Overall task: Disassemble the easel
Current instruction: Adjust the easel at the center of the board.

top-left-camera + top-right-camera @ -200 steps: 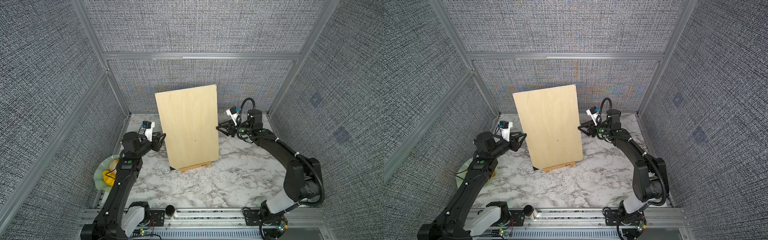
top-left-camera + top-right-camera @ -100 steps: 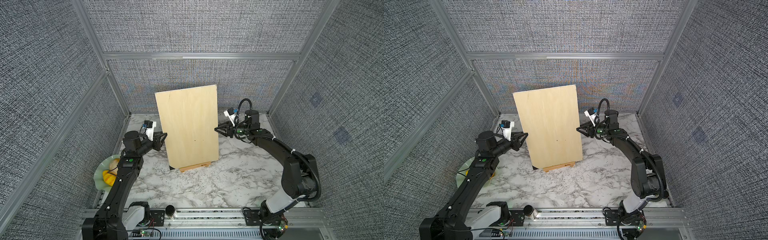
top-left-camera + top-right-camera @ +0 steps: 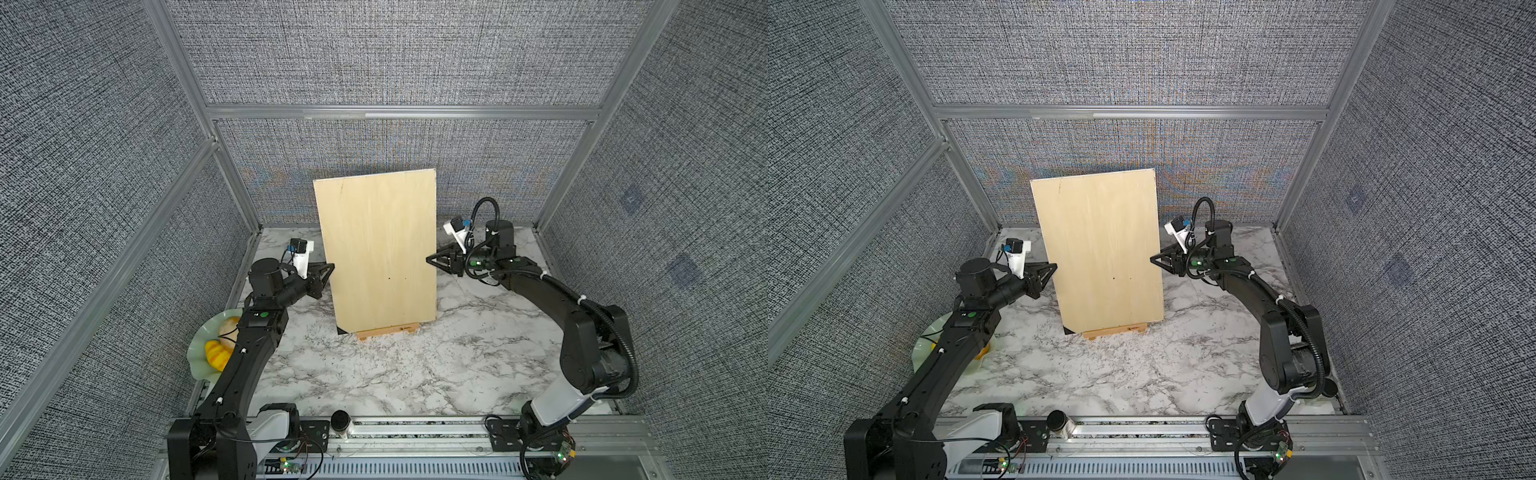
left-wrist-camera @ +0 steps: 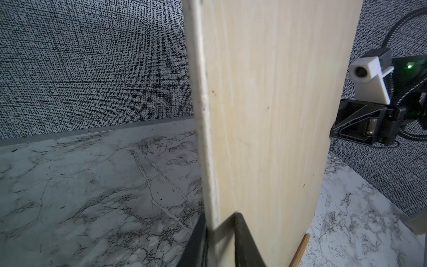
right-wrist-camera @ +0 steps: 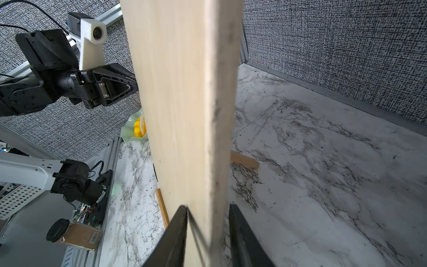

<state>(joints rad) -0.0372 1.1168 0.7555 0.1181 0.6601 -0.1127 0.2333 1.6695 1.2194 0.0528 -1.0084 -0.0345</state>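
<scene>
The easel is mostly hidden behind a pale plywood board (image 3: 378, 257) (image 3: 1100, 257) that stands on it. Only its orange-tan ledge bar (image 3: 388, 331) (image 3: 1115, 330) shows under the board in both top views. The right wrist view also shows the ledge's end (image 5: 161, 208) and one rear foot (image 5: 245, 160). My left gripper (image 3: 330, 266) (image 4: 219, 216) straddles the board's left edge, open by a narrow margin: one finger lies against the back face, the other sits just off the front. My right gripper (image 3: 429, 259) (image 5: 208, 205) straddles the right edge, open, with a small gap at its rear finger.
A pale green plate (image 3: 199, 357) with yellow-orange fruit sits at the table's left edge under my left arm. A black-lidded jar (image 3: 340, 422) lies on the front rail. Grey fabric walls close in the marble table (image 3: 395, 374) on three sides.
Both grippers have moved inward onto the board's side edges, and their jaws have narrowed around it. The board and easel have shifted and turned slightly.
</scene>
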